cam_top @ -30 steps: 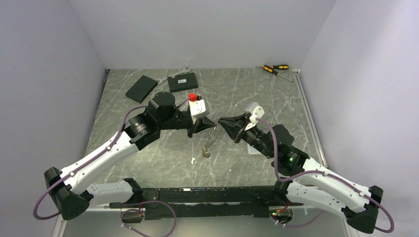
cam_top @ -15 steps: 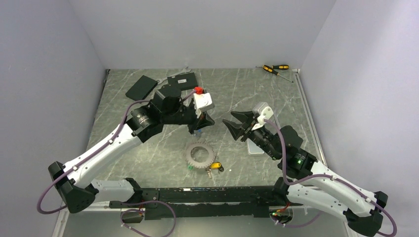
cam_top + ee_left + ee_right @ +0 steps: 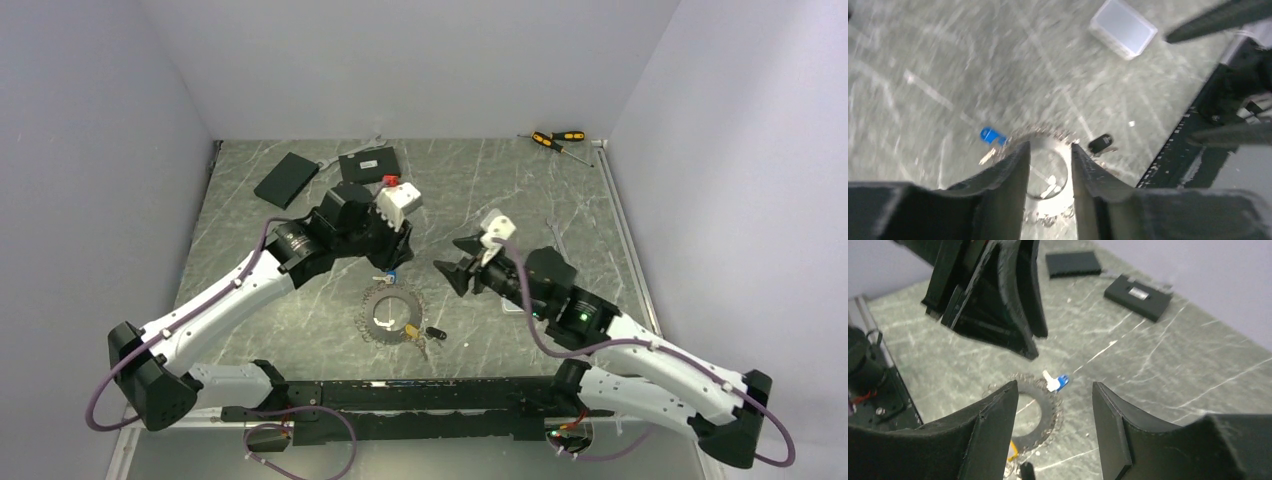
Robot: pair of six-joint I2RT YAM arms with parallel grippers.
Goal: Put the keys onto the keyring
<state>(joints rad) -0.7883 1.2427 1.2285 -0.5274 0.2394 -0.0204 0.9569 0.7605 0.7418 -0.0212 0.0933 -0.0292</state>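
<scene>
The keyring (image 3: 390, 312), a dark toothed ring, lies flat on the table near the front middle. A blue-tagged key (image 3: 390, 278) lies at its far rim. A yellow-tagged key (image 3: 411, 331) and a black-headed key (image 3: 436, 333) lie at its near right. My left gripper (image 3: 395, 262) hovers open and empty over the ring's far edge. Its wrist view shows the ring (image 3: 1040, 134), the blue tag (image 3: 990, 135) and the black key (image 3: 1100, 142). My right gripper (image 3: 447, 270) is open and empty, right of the ring. Its wrist view shows the ring (image 3: 1050, 415) and the blue key (image 3: 1062, 381).
Two flat black boxes (image 3: 286, 179) (image 3: 369, 167) lie at the back left. Yellow-and-black screwdrivers (image 3: 558, 140) lie at the back right. A white phone-like slab (image 3: 1123, 27) lies right of the ring, under my right arm.
A second ago both grippers met in mid-air with the ring and keys hanging between them. The ring now lies flat on the table and both grippers have opened and drawn apart.
</scene>
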